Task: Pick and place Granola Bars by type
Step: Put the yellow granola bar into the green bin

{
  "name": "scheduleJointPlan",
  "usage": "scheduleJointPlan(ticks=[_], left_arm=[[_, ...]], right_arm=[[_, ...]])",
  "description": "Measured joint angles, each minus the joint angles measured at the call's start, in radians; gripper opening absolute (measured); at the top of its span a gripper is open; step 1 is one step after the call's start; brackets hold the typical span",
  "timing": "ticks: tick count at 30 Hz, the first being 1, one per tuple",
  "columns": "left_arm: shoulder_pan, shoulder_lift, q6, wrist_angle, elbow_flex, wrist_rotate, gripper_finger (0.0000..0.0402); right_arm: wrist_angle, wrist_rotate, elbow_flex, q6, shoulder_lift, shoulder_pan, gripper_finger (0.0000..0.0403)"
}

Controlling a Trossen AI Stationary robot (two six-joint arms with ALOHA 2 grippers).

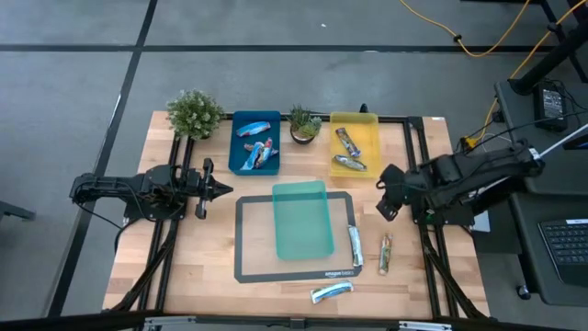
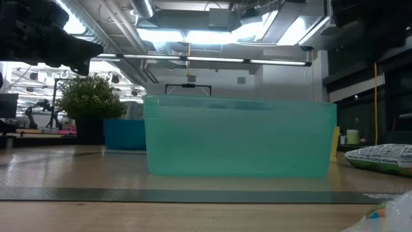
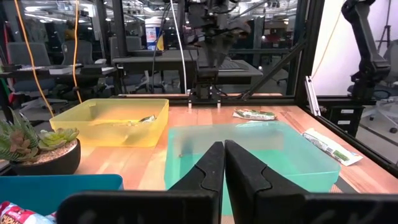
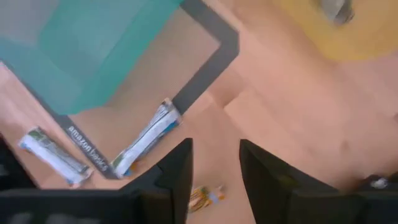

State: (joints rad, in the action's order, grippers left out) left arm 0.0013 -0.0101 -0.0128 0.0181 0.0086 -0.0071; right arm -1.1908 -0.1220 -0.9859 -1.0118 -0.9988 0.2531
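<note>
Three granola bars lie flat on the table's near right part. A white-teal one [image 1: 355,245] [image 4: 146,140] lies on the dark mat's right edge. A green-brown one [image 1: 385,253] [image 4: 207,196] lies on bare wood. Another white-teal one [image 1: 331,291] [image 4: 53,155] lies by the near edge. Blue-orange bars [image 1: 257,152] lie in the blue tray [image 1: 235,138], and silver-brown bars [image 1: 347,152] in the yellow tray [image 1: 367,121]. My right gripper [image 1: 381,195] [image 4: 214,168] hangs open above the wood, beyond the green-brown bar. My left gripper [image 1: 219,190] [image 3: 222,165] is shut, left of the teal tray [image 1: 303,219].
The teal tray [image 3: 249,149] [image 2: 238,138] stands on a dark mat [image 1: 246,267] at the table's middle. Two small potted plants [image 1: 195,113] [image 1: 304,124] stand at the far edge beside the blue and yellow trays. A dark frame [image 1: 418,147] runs along the table's sides.
</note>
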Motion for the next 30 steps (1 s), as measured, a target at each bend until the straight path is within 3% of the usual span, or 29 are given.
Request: scheduleJointPlan(ticks=[15,25,30], left_arm=[[0.0,0.0,0.0,0.0,0.0,0.0,0.0008],[0.0,0.0,0.0,0.0,0.0,0.0,0.0004],[0.0,0.0,0.0,0.0,0.0,0.0,0.0008]], right_arm=[[-0.034,0.023,0.0,-0.653,-0.229,0.336,0.0132],[-0.019,0.09,0.0,-0.82,-0.372,0.462,0.0136],[0.029,0.089,0.0,-0.898,-0.403,0.503,0.0186]])
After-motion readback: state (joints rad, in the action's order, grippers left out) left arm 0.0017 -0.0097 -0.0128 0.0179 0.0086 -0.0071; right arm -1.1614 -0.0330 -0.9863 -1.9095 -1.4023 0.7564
